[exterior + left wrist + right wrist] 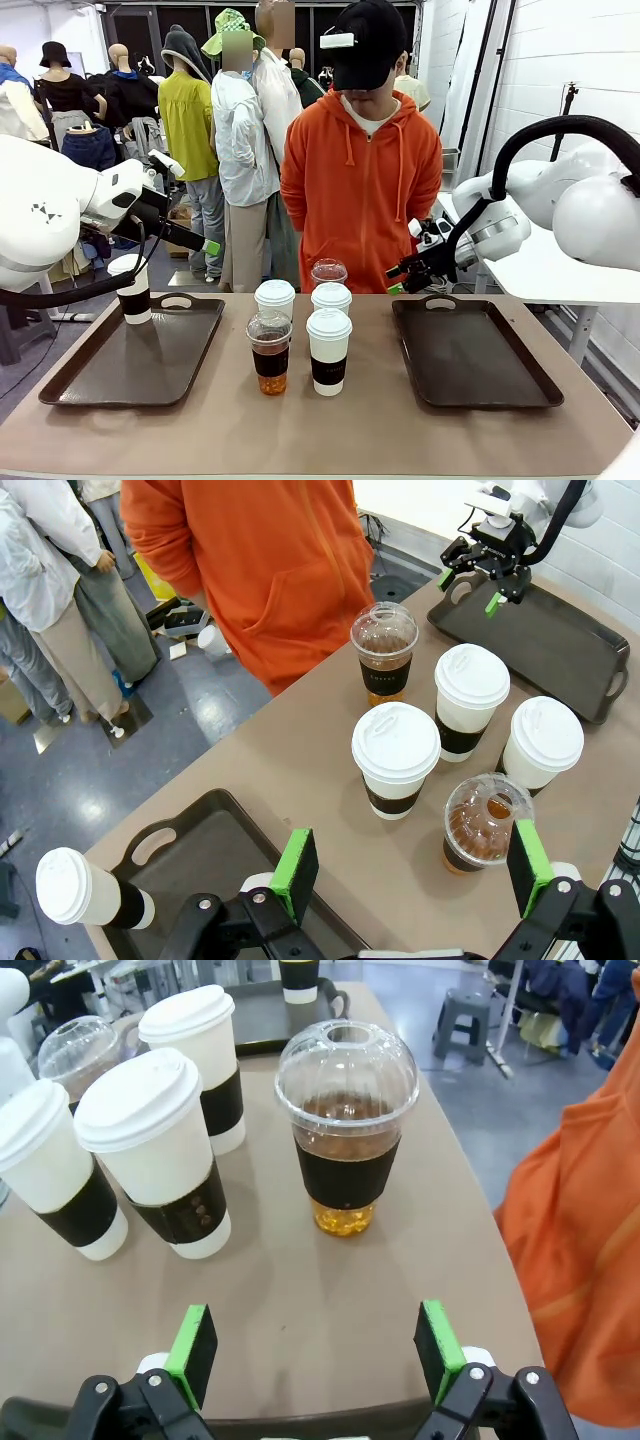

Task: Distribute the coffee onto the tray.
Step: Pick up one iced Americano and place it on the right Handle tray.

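**Jaws.** I am holding my right gripper (317, 1345) low by the far inner corner of the right tray (545, 385), jaws spread wide and gripping nothing. It is facing the far clear cup (346, 1125). My left gripper (412, 870) is hanging over the left tray (80, 375), also spread and empty.

**Coffee.** One lone white cup (130, 290) is standing at the far left corner of the left tray. Three white paper cups (328, 350), the far clear cup and the near clear cup (269, 350) are standing grouped at the middle of the table (200, 440), between the trays. The right tray is carrying none.

**Step in hand, as I judge it.** I am lining up my right gripper to take the far clear cup.
- I should be going in level, with the pads on the dark band and under the dome.
- I should be closing softly, since the thin plastic looks likely to flex and the lid to lift.
- A white cup is standing just beside it, so the inner finger needs a clean gap.
- I should be carrying the cup upright, because the dome has an open hole on top.

**Materials.**
- The clear cups are glossy, tapered and dome-lidded, holding brown drink that is paler at the base.
- The white cups are matte paper with flat rimmed lids and black sleeves.
- The trays are dark brown rectangles with rounded corners, raised rims and cut-out handles.
- The table is a dull tan.
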You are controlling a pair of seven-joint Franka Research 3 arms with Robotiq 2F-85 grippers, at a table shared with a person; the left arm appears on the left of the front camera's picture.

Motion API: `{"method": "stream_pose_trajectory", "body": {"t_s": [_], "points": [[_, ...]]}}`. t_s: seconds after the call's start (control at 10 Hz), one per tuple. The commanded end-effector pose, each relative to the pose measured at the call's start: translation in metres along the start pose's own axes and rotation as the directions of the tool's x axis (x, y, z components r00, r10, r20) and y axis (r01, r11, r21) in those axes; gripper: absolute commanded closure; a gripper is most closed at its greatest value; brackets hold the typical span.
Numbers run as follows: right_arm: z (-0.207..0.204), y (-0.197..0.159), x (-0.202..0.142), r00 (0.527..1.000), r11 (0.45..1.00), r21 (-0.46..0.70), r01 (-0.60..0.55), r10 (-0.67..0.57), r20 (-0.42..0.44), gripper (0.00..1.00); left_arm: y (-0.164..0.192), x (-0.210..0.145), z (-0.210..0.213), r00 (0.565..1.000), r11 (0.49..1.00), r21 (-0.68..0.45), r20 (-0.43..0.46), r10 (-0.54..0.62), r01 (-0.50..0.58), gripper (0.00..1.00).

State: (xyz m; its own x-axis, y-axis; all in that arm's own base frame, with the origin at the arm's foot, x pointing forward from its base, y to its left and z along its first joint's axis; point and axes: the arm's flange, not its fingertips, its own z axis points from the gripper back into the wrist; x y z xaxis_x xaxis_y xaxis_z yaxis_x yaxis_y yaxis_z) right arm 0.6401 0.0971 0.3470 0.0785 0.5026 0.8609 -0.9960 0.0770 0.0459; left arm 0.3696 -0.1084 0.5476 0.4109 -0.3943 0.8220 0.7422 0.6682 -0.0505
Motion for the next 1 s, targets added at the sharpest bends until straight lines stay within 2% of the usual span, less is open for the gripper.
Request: {"method": "stream_pose_trajectory", "body": {"t_s": [0.0, 0.1, 0.5, 0.9], "points": [[0.010, -0.001, 0.007, 1.000, 0.999, 0.032, 0.007, -0.007, -0.003, 0.00, 0.001, -0.001, 0.000, 1.000, 1.000, -0.001, -0.002, 0.003, -0.003, 0.00], [0.000, 0.000, 0.000, 1.000, 1.000, 0.000, 0.000, 0.000, 0.000, 0.00, 0.001, -0.001, 0.000, 1.000, 1.000, -0.001, -0.002, 0.003, -0.003, 0.00], [0.003, 0.000, 0.001, 1.000, 1.000, 0.007, -0.001, 0.001, 0.002, 0.00, 0.001, -0.001, 0.000, 1.000, 1.000, -0.001, -0.002, 0.003, -0.003, 0.00], [-0.041, -0.017, -0.020, 0.989, 0.999, 0.031, -0.020, 0.015, 0.149, 0.00, 0.001, -0.001, 0.000, 1.000, 1.000, -0.001, -0.002, 0.003, -0.003, 0.00]]}}
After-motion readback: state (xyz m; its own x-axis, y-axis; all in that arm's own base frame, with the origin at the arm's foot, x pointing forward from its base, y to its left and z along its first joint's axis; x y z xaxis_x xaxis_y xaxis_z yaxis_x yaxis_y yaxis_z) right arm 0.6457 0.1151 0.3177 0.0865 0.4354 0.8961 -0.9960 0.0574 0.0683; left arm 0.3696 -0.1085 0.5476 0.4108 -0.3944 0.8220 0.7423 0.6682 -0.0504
